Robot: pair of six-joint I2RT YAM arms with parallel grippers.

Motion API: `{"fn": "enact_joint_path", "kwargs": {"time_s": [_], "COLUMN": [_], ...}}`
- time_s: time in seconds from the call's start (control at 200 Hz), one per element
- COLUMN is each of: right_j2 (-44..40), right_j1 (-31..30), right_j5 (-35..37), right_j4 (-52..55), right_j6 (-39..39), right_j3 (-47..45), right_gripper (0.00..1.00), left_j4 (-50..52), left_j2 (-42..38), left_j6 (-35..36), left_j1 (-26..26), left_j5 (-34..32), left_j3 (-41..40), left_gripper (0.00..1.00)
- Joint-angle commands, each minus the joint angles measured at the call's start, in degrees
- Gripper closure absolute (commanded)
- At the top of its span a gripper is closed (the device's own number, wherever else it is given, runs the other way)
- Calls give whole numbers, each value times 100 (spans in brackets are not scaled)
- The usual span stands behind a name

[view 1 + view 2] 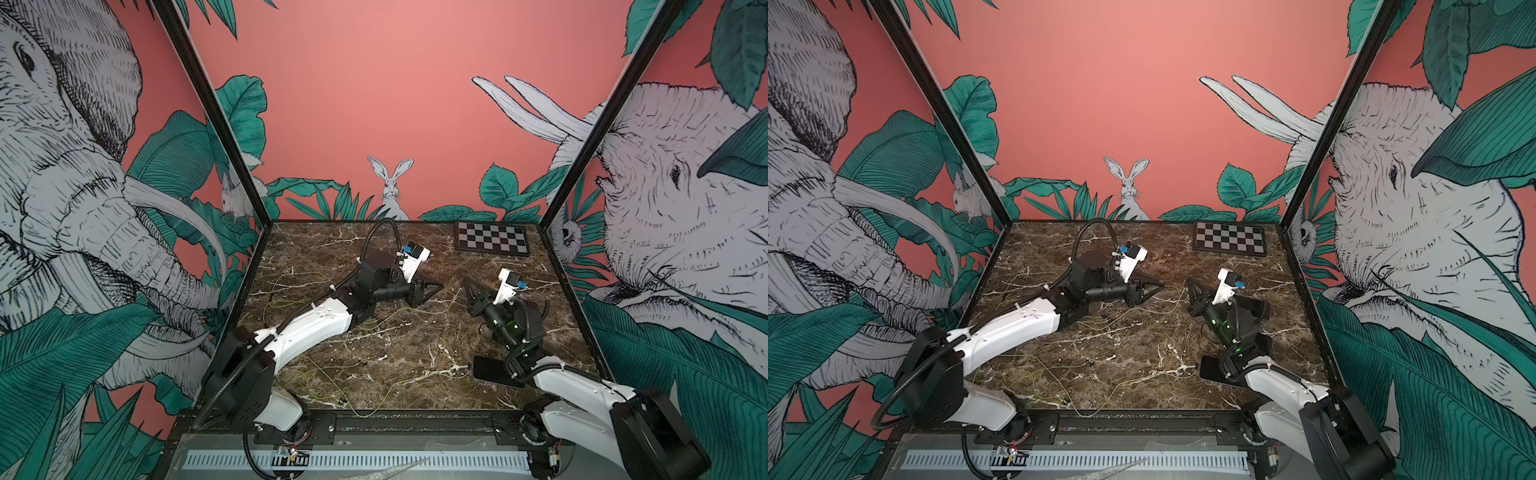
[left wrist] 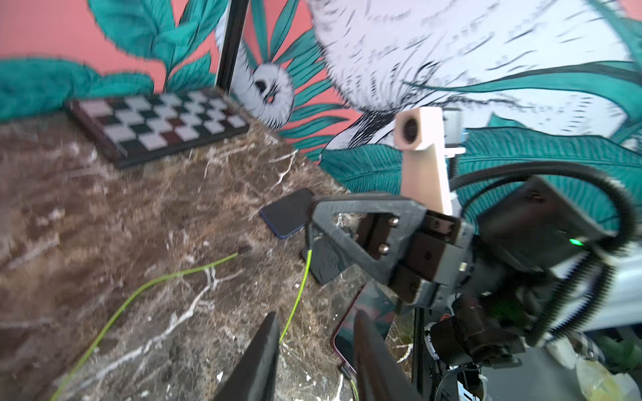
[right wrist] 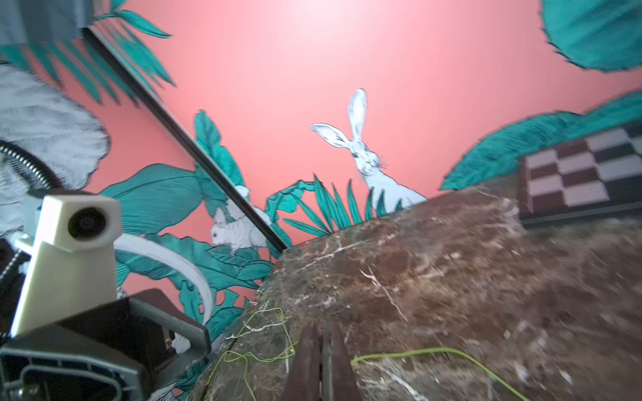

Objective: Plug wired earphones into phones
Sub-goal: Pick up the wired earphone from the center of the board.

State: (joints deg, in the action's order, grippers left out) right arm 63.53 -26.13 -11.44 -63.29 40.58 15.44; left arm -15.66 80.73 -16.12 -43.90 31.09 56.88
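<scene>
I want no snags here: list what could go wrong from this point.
1. The right gripper pinches a cord by its plug end; a tug could slip it out.
2. That cord runs past the left gripper's open jaws and may snag there.
3. Loose cords loop nearby, and a phone lies partly under the right arm; a sweep could drag them.

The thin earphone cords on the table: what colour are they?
Thin yellow-green cords; clearest in the left wrist view.

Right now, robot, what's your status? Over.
Left gripper open. Right gripper shut on thin yellow-green earphone cord. Flat black phone lies nearby. Loose cords across brown marble table.
</scene>
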Motion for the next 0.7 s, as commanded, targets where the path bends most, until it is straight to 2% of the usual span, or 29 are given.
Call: {"fn": "enact_joint_path", "kwargs": {"time_s": [0.0,0.115,0.155,0.255,0.385,0.45,0.545,0.695], "right_j2": [306,457,483,456,409,424,445,408], "right_j1": [-15,-15,-17,-21,-21,-24,-23,-59], "right_j5": [-1016,-1591,-1709,-1974,-2285,-2370,-2536,-2657], "right_j4": [-1744,-1766,-1766,-1762,-1766,-1765,-1766,-1766], "right_j6": [-384,-390,-395,-460,-523,-506,-419,-331], "right_j3": [186,484,573,737,883,926,1016,1120], "right_gripper": [100,100,100,100,100,100,100,100], "left_j4": [-316,-320,-310,-557,-805,-1123,-1581,-1861], "left_j2": [-401,-502,-514,-483,-421,-345,-225,-155], "left_j6": [1120,1453,1557,1555,1106,802,436,293], "left_j1": [-14,-23,-26,-23,-22,-20,-25,-25], "left_j5": [288,293,584,605,184,292,786,885], "left_j3": [-327,-373,-372,-486,-520,-532,-544,-575], "left_gripper": [62,63,65,66,67,68,70,77]}}
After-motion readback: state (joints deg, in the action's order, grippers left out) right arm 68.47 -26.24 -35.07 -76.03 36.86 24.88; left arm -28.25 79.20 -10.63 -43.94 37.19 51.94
